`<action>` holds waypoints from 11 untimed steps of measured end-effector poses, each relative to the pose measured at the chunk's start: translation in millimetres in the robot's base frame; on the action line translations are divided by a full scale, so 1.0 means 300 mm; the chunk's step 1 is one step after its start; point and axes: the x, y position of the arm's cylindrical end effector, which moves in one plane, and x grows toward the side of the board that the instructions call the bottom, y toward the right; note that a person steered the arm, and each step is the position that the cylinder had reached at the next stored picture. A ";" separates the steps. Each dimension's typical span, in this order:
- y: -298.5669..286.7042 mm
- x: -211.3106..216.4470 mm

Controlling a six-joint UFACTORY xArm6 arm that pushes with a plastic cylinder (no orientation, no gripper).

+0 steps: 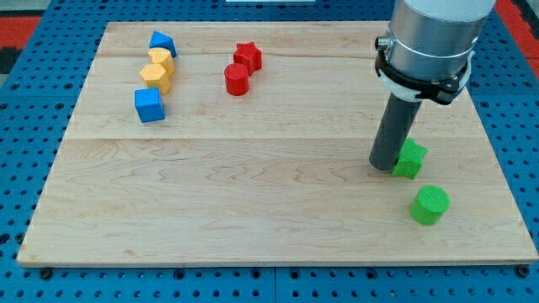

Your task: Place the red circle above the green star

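The tip [386, 165] is parked touching the green star [410, 159], nothing held. The red circle [237, 80] is seen far up-left of that star, pressed against the red star [248, 56]; both could be dragged together

Silver-grey cylinder, black clamp ring, dark rod [394, 135]

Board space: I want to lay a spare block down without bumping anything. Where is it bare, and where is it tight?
Bare: the board's middle and bottom left, between the blue cube and my tip. Tight: the top left cluster by the yellow blocks, the red circle touching the red star, and the right side, where my tip sits against the green star above the green cylinder.
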 end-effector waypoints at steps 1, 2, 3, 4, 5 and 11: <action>0.020 0.000; -0.305 -0.023; -0.682 -0.120; -0.742 -0.367; -0.723 -0.523; -0.023 -0.296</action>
